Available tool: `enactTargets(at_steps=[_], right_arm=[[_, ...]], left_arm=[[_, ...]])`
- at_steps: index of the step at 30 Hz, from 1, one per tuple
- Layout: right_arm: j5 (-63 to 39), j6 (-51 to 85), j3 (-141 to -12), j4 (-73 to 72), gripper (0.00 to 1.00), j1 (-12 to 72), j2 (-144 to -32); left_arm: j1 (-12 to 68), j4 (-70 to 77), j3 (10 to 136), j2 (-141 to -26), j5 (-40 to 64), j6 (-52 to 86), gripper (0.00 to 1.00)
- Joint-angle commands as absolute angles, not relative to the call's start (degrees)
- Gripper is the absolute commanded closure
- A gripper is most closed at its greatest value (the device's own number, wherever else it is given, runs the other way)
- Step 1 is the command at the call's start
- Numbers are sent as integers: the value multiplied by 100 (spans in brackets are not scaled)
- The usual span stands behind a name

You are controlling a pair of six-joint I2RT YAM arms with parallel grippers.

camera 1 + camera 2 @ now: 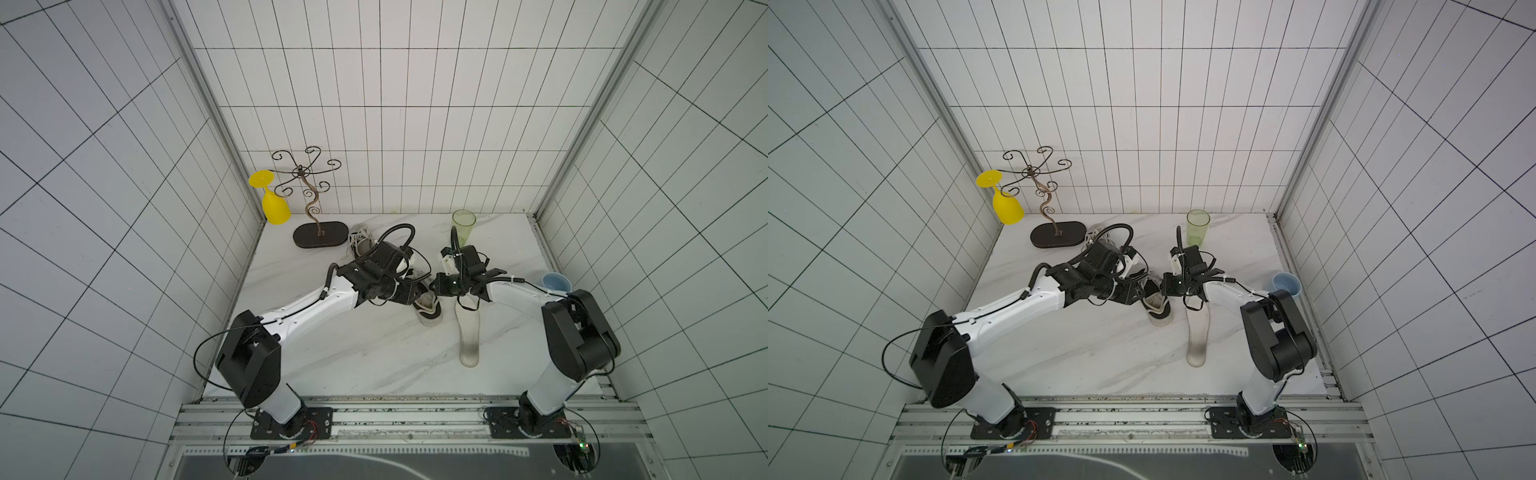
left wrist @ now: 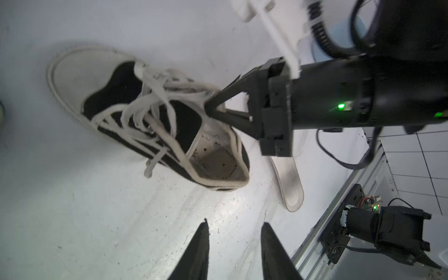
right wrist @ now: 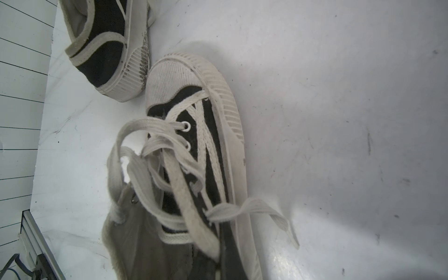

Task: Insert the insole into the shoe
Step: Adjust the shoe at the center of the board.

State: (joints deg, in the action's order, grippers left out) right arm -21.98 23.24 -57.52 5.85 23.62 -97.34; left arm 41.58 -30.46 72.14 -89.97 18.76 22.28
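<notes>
Clamped with the right claw [image 2: 212,106], tips together, on cloth at the mouth of the black-and-white shoe [image 2: 145,121], mid-frame in the left wrist view. Spread apart at the left claw [image 2: 235,221], low in that same frame, over bare bench [image 2: 97,218], gripping nothing. Seen in a top view near centre: just right of the shoe, the pale insole [image 1: 468,332], flat on the bench, outside the shoe, its upper end hidden under the right arm. At upper left of the right wrist view, a second shoe [image 3: 109,48], heel close beside the held toe.
</notes>
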Motion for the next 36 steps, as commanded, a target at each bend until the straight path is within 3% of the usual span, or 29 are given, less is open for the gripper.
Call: enactTargets(at_steps=[1,6,15,36], right_arm=[[-2440,2418,-5654,116,99,2347,-9672],[-2577,2479,-5560,-46,98,2331,-9668],[-2743,2466,-5494,-147,98,2294,-9735],[-3051,2479,-5716,-177,98,2154,-9953]], left_arm=[[4282,-2181,7301,-9446,2248,1857,60],[4346,-2397,7643,-10222,1521,1063,64],[4369,-2918,8277,-10873,466,-403,57],[4457,-2944,8275,-11745,-493,-789,53]])
